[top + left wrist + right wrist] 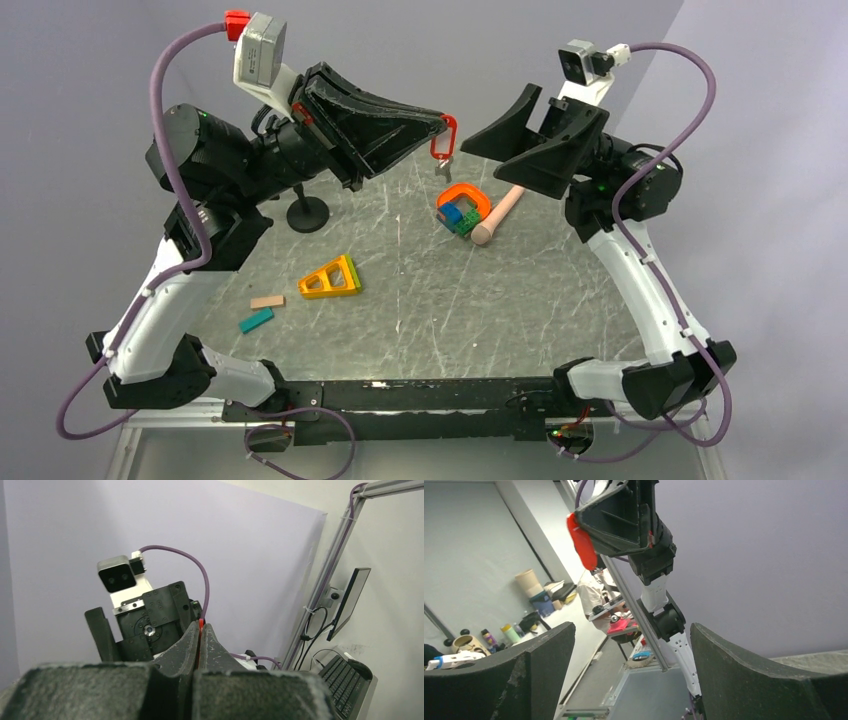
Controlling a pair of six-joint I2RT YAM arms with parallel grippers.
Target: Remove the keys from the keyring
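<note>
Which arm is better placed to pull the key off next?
Right: right end effector stands open, facing the red keyring that the left end effector pinches aloft, key dangling below.

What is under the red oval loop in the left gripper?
A small grey piece, likely a key, dangles from the red oval loop above the table. The loop's top end is hidden between the shut fingers of the left gripper.

A pale lilac backdrop (420,40) stood behind a grey marbled table (440,320). Off to the side, a monitor (348,602) hung on a metal post (327,575) above a keyboard (345,682).
</note>
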